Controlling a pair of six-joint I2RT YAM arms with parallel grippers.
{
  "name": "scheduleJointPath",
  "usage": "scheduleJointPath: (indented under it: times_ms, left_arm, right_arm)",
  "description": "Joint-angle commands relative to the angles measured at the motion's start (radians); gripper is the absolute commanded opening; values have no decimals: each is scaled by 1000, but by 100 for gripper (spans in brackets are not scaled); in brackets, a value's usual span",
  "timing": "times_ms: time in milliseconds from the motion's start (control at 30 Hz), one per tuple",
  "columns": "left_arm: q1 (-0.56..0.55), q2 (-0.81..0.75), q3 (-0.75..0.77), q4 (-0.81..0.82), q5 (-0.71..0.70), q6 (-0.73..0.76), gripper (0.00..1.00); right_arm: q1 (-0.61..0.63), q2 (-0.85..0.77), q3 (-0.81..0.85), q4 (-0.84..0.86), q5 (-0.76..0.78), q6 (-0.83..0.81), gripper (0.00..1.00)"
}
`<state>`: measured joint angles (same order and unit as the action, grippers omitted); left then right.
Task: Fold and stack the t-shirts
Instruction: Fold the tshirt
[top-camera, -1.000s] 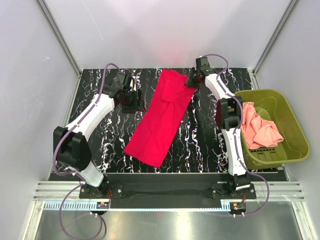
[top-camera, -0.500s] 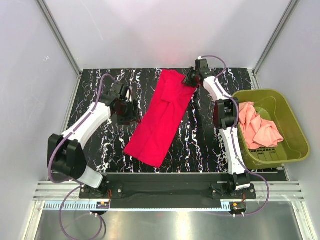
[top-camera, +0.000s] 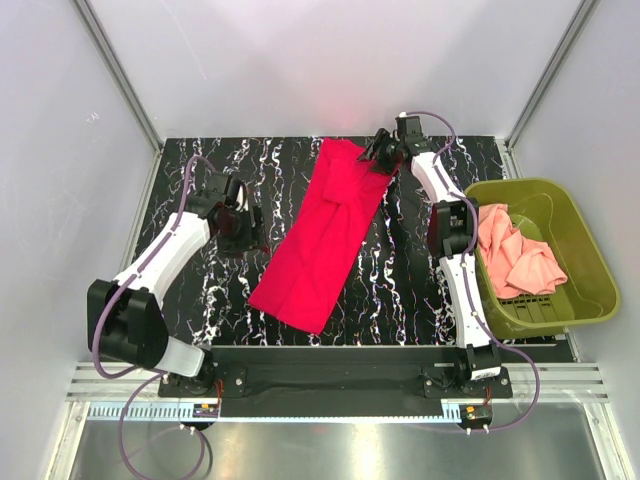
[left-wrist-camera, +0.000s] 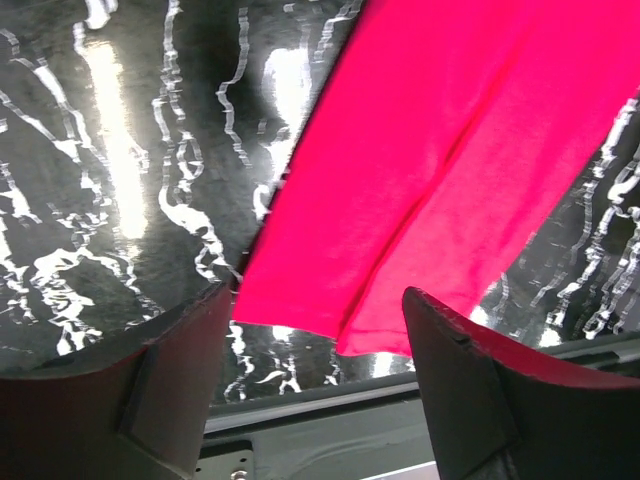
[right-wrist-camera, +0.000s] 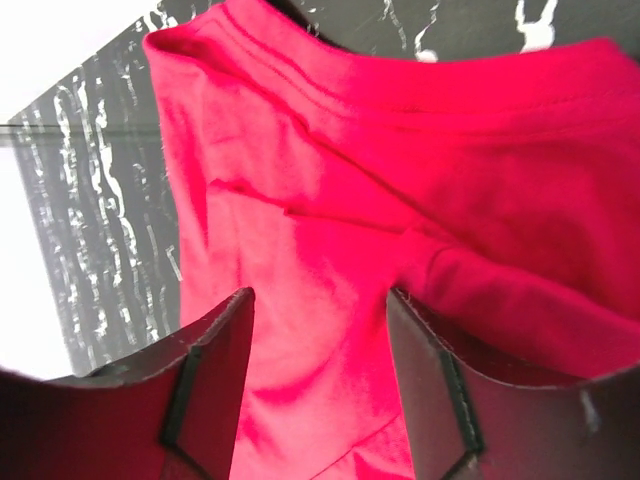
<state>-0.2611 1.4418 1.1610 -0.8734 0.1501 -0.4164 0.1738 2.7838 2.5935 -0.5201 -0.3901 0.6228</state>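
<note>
The crimson red t-shirt (top-camera: 325, 230) lies folded lengthwise in a long strip, slanting from the far middle of the black marble table (top-camera: 400, 290) toward the near middle. It fills the right wrist view (right-wrist-camera: 400, 200) and crosses the left wrist view (left-wrist-camera: 440, 170). My left gripper (top-camera: 248, 232) is open and empty, just left of the strip's middle. My right gripper (top-camera: 376, 154) is open and empty, over the shirt's far right corner. The salmon-pink t-shirt (top-camera: 515, 255) lies crumpled in the olive-green basket (top-camera: 585, 260).
The basket stands at the table's right edge, beside the right arm. White walls close off the back and both sides. A metal rail (top-camera: 340, 385) runs along the near edge.
My left gripper has drawn back toward me and to the left, away from the far part of the table. My right gripper has shifted slightly left over the shirt's far corner. The shirt lies unchanged.
</note>
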Motion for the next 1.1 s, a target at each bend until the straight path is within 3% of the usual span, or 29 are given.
scheduleJointPath:
  times_ms: [0,100,300,433,567,633,833,1067]
  left_arm:
    - [43,8,-33,34,-14,62,76]
    - [77,41,-61,53,12,85,77]
    - [132,75,-161,82,104,103,75]
    - [135,69,-262,123,169,77,71]
    - [135,55,-279,102,149,39,66]
    - [141,65,-270,70,143,5,62]
    - [145,92,-296,74,166,-30,49]
    - [146,114,-331,94,186,-62,44]
  right_arm:
    - [-4,-116,39,-20,-55,48,65]
    - [-5,-199,40,-73,-52,63,78]
    - [6,-402,-33,-300,-13,19,89]
    - [68,-576,-232,-394,-3,-63,90]
    - [214,-766,-606,-411,-19,-146,88]
    - [300,-889,-835,-353,-44,-141,82]
    - [414,-1197,-1390,-71,-156,96,70]
    - [493,-1297,-1707,204,-188,323,70]
